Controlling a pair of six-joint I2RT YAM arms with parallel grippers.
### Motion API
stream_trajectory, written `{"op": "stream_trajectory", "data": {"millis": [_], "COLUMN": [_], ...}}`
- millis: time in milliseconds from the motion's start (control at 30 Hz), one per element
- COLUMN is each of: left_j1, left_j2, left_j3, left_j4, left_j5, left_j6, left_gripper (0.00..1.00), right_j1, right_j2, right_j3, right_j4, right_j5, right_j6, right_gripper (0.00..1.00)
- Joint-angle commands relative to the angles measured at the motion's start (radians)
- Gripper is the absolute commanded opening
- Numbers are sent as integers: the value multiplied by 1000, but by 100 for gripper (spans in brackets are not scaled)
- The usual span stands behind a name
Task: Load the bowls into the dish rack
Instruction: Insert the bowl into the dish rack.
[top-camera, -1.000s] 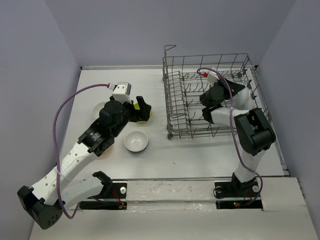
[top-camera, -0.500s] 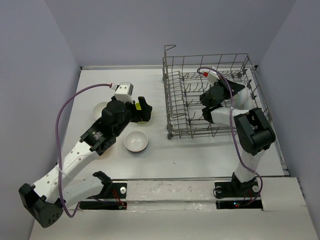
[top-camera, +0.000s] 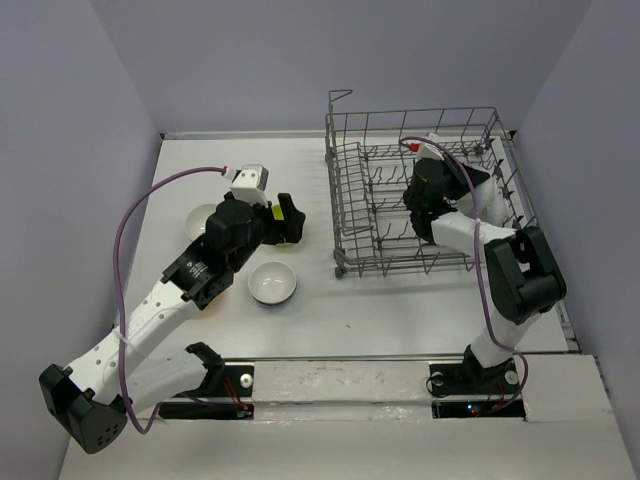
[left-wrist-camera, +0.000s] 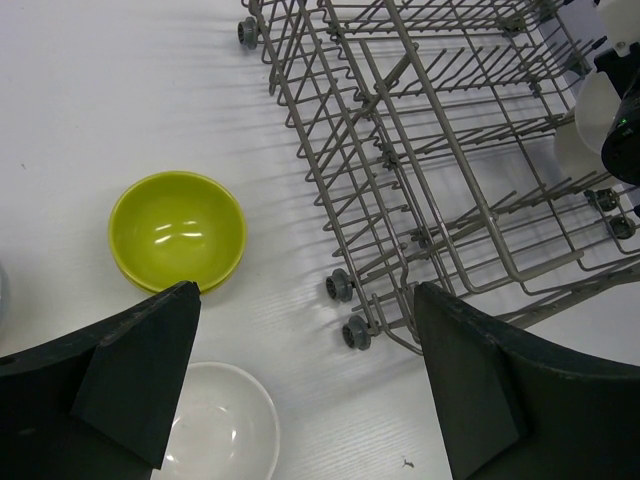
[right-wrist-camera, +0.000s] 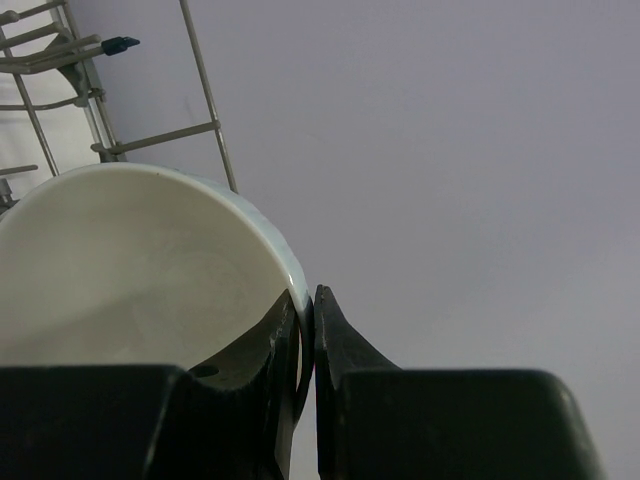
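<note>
step: we rack small white smooth bowl, rim pinched in narrow right gripper over grey wire dish rack | next: we judge lower it in, then release | left gripper wide above lime-green round bowl on desk

1. This is a robot test cell in a lab. Plain pale grey-violet walls close in a white table at 9, 12 and 3 o'clock.
2. Two robot arms, left and right, are bolted to a mounting strip at 6 o'clock. Purple cables loop loose from them.
3. The kitchenware sits as props on the bare tabletop: a wire dish rack at 1 o'clock and small bowls toward 9 o'clock.
</note>
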Motion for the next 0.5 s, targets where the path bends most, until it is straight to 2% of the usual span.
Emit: {"op": "stream_trajectory", "data": {"millis": [0,467], "left_j1": [-6,-5], "left_j2": [3,12], "left_j3": [7,24], "left_j4": [41,38], "left_j5": [-4,23], "left_j6": [13,10], "left_gripper": [97,98], "right_j1": [-14,-14], "right_j2": [-33,-126], "right_j3": [12,4], "right_j4": [-102,-278], "right_j5": [5,-15], "right_j6": [109,228], "right_gripper": [1,1]}}
